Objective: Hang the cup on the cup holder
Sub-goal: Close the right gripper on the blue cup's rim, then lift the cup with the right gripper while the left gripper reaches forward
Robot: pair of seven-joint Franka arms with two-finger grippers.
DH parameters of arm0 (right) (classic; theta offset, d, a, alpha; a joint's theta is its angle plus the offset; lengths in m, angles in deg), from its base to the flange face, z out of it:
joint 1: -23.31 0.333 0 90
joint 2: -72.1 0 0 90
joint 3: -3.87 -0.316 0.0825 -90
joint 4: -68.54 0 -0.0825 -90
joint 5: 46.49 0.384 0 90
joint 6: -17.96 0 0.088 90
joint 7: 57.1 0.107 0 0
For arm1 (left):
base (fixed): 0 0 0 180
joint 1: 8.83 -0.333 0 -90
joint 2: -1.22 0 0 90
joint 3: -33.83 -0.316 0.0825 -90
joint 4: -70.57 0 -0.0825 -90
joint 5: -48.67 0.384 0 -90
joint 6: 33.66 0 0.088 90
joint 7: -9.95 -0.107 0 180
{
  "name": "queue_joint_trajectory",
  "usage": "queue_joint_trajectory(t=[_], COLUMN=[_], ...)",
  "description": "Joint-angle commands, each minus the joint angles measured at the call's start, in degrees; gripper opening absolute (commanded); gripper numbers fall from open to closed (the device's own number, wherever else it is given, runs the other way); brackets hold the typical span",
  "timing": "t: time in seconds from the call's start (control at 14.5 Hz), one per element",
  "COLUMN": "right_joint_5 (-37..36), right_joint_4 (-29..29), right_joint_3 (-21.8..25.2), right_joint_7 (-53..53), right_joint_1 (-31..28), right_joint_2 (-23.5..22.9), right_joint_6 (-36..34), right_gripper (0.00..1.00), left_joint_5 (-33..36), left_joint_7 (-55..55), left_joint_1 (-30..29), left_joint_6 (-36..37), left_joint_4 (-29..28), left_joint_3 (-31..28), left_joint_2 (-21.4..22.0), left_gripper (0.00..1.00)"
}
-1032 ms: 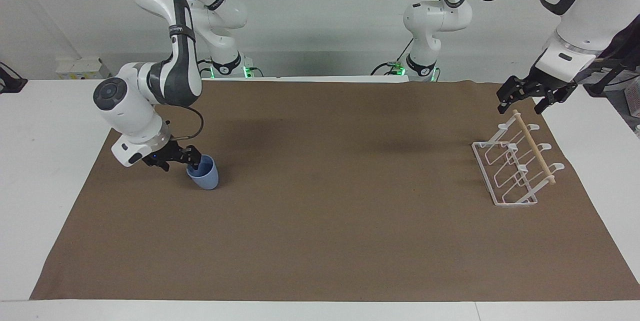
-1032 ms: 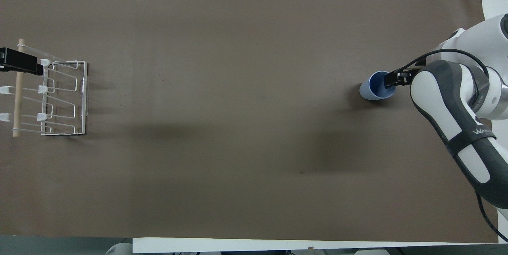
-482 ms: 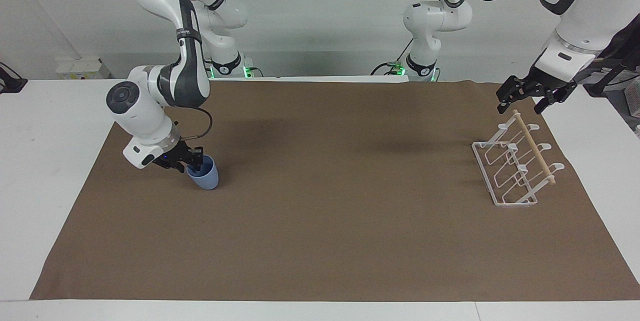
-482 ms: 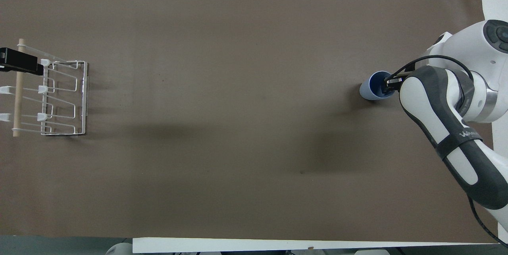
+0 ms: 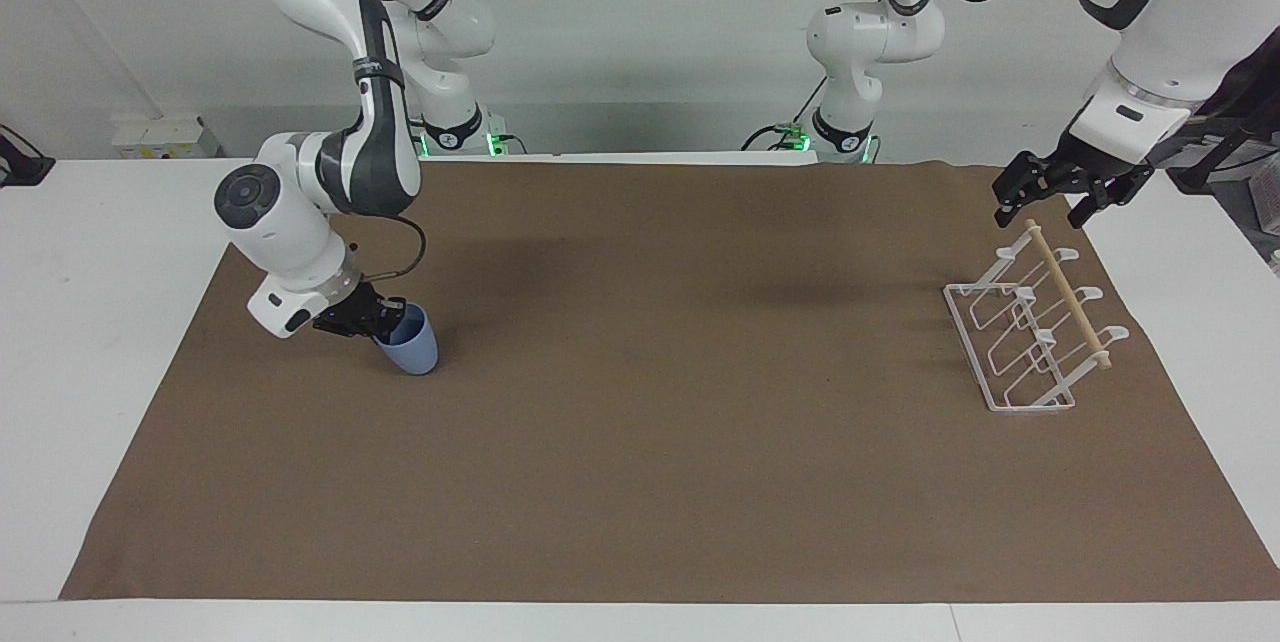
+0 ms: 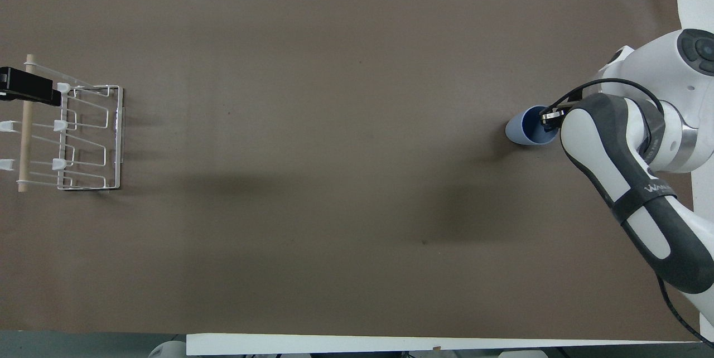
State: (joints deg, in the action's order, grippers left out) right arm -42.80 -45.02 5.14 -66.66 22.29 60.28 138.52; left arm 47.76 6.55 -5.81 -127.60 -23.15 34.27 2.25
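cup (image 5: 410, 348), light blue and without a handle, is seen upright on the brown mat (image 5: 640, 422) at the right arm's end of the desk (image 5: 90, 322), its mouth turned up toward the right gripper (image 5: 385, 317) and its tapered base touching the mat. the rim is pinched by the right gripper, one finger being set inside the mouth and the other against the outer wall; in the overhead view the same grip is seen at the cup's (image 6: 529, 127) rim, with the right gripper (image 6: 549, 119) partly hidden under the arm's forearm.

the cup holder (image 5: 1030, 327), a white wire rack with slanted looped prongs and a light wooden dowel (image 5: 1068, 294) across its top, is stood on the mat at the left arm's end of the desk, well apart from the cup. nothing is hung on its prongs.

the left gripper (image 5: 1045, 207) is held in the air over the half of the dowel farther from the robots, with its fingers spread and nothing between them; no contact with the rack can be made out. in the overhead view only the dark tip of the left gripper (image 6: 28, 92) is shown, over the cup holder's (image 6: 83, 140) dowel end.
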Motion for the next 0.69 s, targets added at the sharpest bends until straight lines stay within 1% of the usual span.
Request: queue_joint_trajectory(t=[0.0,0.07,0.14,0.28,0.48,0.62], right_joint_5=[1.58,3.5,7.35,16.74,31.15,39.17], right_joint_4=[4.12,6.14,8.07,10.11,9.68,8.45], right_joint_3=[-0.22,-0.66,-1.97,-2.15,-2.16,-2.33], right_joint_7=[-2.91,-4.05,-4.5,-4.42,-4.5,-4.15], right_joint_1=[-0.48,-0.31,-0.39,-0.48,-0.4,0.56], right_joint_2=[0.04,0.38,0.74,1.44,2.23,2.93], right_joint_6=[-5.92,-9.08,-12.42,-17.09,-20.97,-22.73], right_gripper=[0.0,0.0,0.0,0.0,0.0,0.0], left_joint_5=[0.65,0.65,0.65,0.65,0.65,0.65], left_joint_7=[0.32,0.32,0.32,0.32,0.41,0.41], left_joint_1=[-0.56,-0.56,-0.56,-0.56,-0.82,-0.64], left_joint_6=[0.77,0.77,0.77,0.86,1.47,4.02], left_joint_4=[-0.68,-0.68,-0.68,-0.77,-0.94,-0.94], left_joint_3=[0.7,0.7,0.7,0.61,0.52,0.61], left_joint_2=[1.16,1.16,1.16,1.25,1.43,1.78], left_gripper=[1.0,1.0,1.0,1.0,1.0,1.0])
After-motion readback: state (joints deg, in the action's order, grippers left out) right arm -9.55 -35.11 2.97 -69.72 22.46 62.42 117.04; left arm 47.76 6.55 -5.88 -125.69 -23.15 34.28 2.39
